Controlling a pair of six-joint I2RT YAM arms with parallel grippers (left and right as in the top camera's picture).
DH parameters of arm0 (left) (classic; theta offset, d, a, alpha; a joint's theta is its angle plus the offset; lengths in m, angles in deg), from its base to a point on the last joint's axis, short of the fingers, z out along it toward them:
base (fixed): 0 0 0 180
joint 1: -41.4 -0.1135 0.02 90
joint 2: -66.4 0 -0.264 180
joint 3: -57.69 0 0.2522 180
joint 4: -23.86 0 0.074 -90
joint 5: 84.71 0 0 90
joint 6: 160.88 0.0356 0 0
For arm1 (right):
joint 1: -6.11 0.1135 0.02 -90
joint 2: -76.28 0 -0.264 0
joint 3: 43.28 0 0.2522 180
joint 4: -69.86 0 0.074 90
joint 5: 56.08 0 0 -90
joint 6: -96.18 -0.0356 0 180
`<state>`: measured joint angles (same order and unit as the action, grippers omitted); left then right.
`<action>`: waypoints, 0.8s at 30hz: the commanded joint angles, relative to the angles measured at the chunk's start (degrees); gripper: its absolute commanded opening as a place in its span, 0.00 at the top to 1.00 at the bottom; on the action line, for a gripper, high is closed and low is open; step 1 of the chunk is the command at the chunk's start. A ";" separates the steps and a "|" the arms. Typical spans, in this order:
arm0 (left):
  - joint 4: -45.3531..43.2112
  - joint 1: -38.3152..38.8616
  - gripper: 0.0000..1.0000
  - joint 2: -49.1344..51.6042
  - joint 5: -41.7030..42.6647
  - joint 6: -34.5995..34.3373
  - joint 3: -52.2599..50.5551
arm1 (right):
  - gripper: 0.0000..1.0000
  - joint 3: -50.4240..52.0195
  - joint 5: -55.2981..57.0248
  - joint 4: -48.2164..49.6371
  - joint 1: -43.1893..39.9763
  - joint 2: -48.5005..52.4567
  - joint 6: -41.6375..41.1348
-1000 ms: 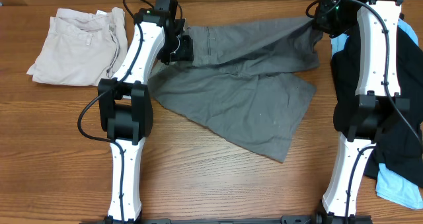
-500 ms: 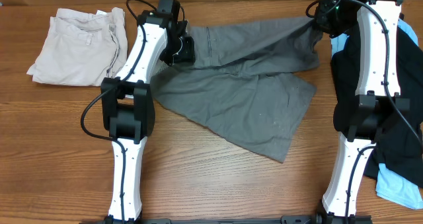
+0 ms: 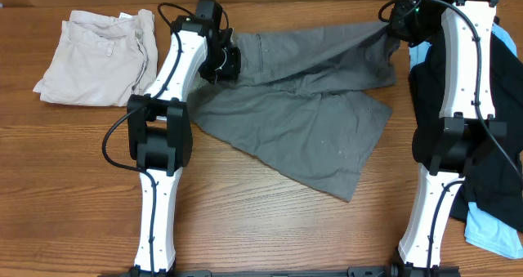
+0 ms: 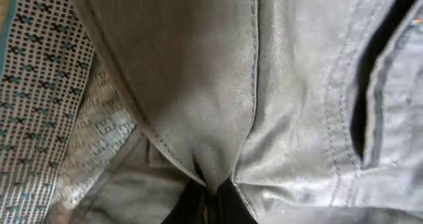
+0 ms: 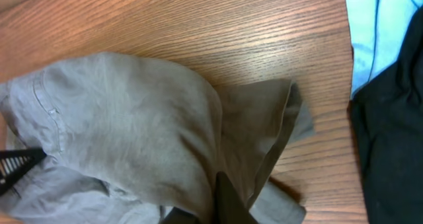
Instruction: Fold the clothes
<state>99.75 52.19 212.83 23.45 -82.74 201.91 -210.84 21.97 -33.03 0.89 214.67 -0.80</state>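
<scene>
Grey shorts (image 3: 310, 113) lie spread over the middle of the table, waistband toward the back. My left gripper (image 3: 229, 58) is shut on a pinched fold of the grey shorts (image 4: 198, 92) at their back-left waistband end, patterned lining showing beside it. At the back-right corner my right gripper (image 3: 394, 24) is shut on the grey shorts (image 5: 132, 131), and the cloth rises from the table toward it. Folded beige shorts (image 3: 98, 56) rest at the back left. A black garment (image 3: 490, 171) and a light-blue one (image 3: 494, 228) lie under the right arm.
The wooden table (image 3: 270, 220) shows bare in front of the shorts. The black garment (image 5: 390, 145) and the light-blue one (image 5: 377, 32) crowd the right edge beside the right arm's base.
The left gripper's jaws have closed on the waistband fold, and the left arm edged slightly to the right. The right gripper has kept its hold without moving.
</scene>
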 commanded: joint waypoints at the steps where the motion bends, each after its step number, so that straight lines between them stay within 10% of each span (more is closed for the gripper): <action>1: 2.78 -0.55 0.96 1.51 2.47 0.04 7.74 | 0.96 -1.42 0.31 0.15 -0.28 -2.21 -0.26; 13: 22.01 -4.50 0.96 1.51 2.10 3.08 41.99 | 0.96 -3.61 -3.80 -7.93 -0.11 -9.51 -2.21; 24: 34.69 -10.32 0.96 1.51 2.01 7.41 44.83 | 0.96 7.06 -0.07 -7.93 4.48 -13.03 -4.79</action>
<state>134.02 44.62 214.82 25.04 -78.04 245.45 -208.52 18.13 -40.98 3.69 203.58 -3.36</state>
